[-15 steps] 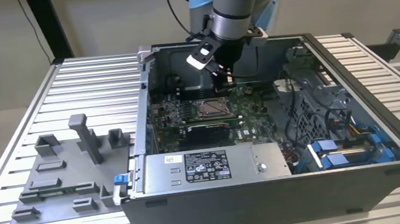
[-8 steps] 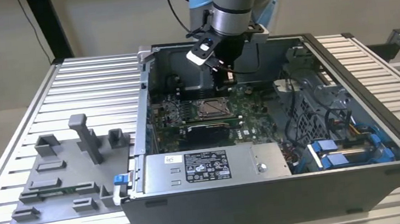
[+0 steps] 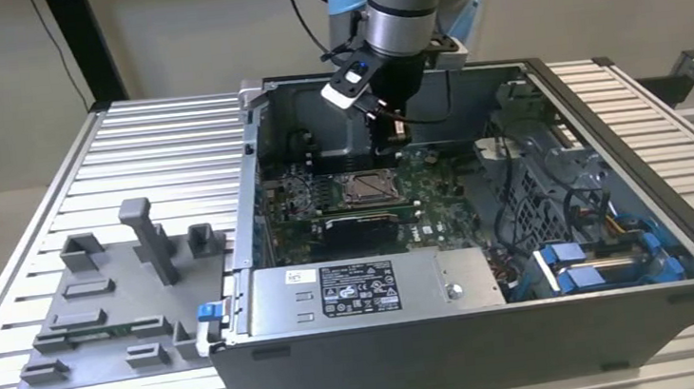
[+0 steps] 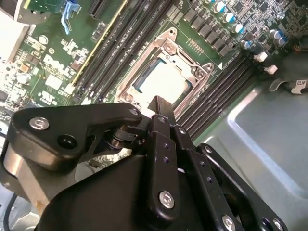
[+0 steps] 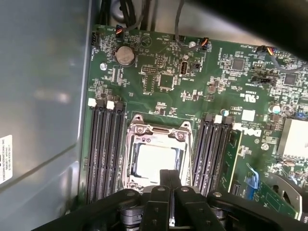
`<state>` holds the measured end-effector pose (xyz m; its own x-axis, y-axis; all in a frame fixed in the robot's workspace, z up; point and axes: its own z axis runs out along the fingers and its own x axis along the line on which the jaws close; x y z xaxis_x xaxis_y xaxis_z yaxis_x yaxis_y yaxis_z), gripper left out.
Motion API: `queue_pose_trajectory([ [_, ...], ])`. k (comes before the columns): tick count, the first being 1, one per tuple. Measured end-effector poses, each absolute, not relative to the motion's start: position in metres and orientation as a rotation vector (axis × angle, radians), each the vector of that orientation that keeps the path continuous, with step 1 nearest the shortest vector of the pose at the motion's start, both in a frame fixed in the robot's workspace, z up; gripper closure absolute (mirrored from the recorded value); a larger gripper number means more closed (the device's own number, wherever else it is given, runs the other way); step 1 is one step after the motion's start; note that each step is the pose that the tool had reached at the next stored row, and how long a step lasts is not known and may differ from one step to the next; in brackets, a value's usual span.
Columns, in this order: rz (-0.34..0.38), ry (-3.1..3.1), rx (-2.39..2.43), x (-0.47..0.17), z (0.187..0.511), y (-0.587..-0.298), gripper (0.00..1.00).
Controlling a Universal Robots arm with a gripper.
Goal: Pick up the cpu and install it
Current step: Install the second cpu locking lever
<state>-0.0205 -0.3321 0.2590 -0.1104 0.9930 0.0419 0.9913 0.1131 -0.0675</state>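
My gripper [image 5: 169,179] hangs above CPU socket [image 5: 158,156] on green motherboard [image 5: 192,91], inside open computer case [image 3: 488,334]. Fingers pressed together, nothing between them. CPU [image 4: 161,82] lies flat inside socket frame, pale silver top up, between RAM slots [image 5: 102,144] on both sides; also visible in first wrist view [image 5: 154,161]. My read: light, rigid, thin, smooth lid, so slippery. Underside contacts likely fragile. Take hold on 2 opposite edges only, keep level, no tilt.

A pale silver-white square metal cpu [image 5: 153,161] sits in a green circuit-patterned motherboard [image 5: 159,94] beside black memory slots [image 5: 103,149].
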Motion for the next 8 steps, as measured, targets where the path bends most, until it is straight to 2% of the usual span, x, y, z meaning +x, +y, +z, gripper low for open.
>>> queue_pose_trajectory([
  [8, 0.042, -2.293, -2.050, -0.0211, 0.2590, -0.3322, 1.00],
])
